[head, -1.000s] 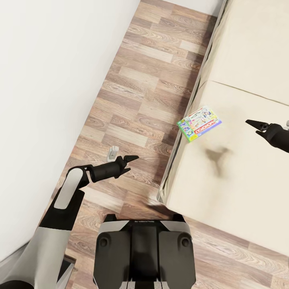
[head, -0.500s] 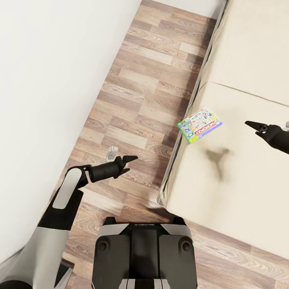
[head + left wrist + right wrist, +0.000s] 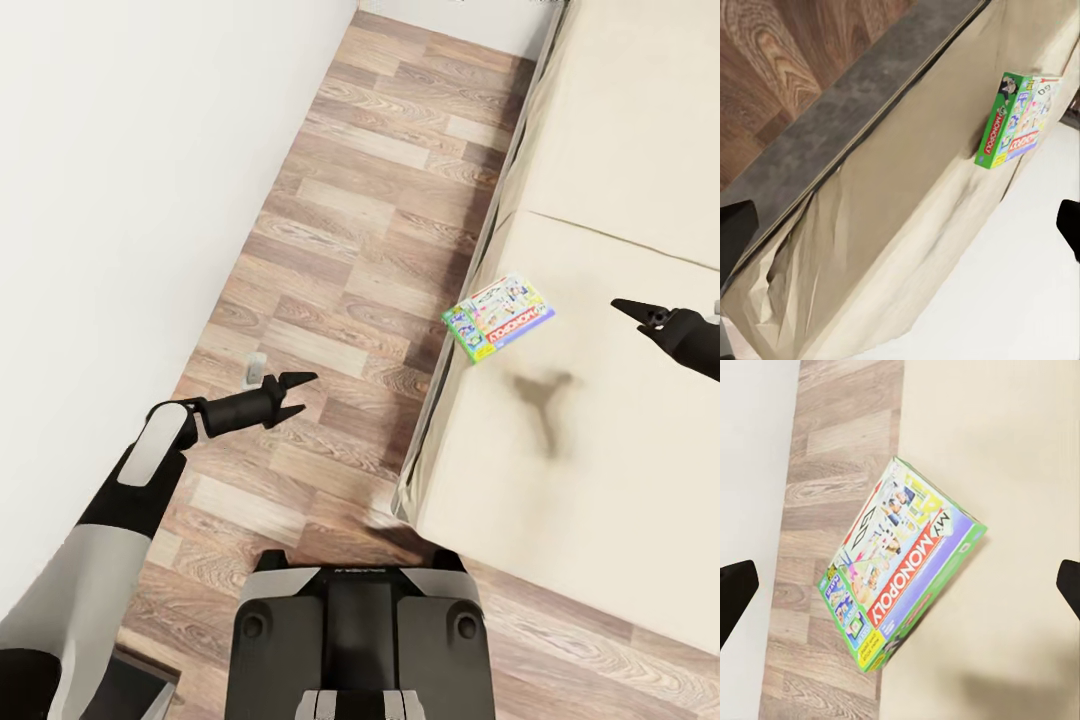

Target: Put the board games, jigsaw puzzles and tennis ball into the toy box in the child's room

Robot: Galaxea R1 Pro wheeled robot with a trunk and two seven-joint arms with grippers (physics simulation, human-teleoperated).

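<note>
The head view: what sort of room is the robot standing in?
Probably a bedroom: a low bed with a cream mattress, a Monopoly box lying at its edge, a wood plank floor and a plain white wall.

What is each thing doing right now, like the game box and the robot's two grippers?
Monopoly box: closed, lying flat at the bed's edge, one corner poking out over the floor, not held.
Left gripper: open, empty, hanging over the wood floor.
Right gripper: open, empty, above the bed, apart from the box.
Bed: cream mattress, with the gripper's shadow on it.
</note>
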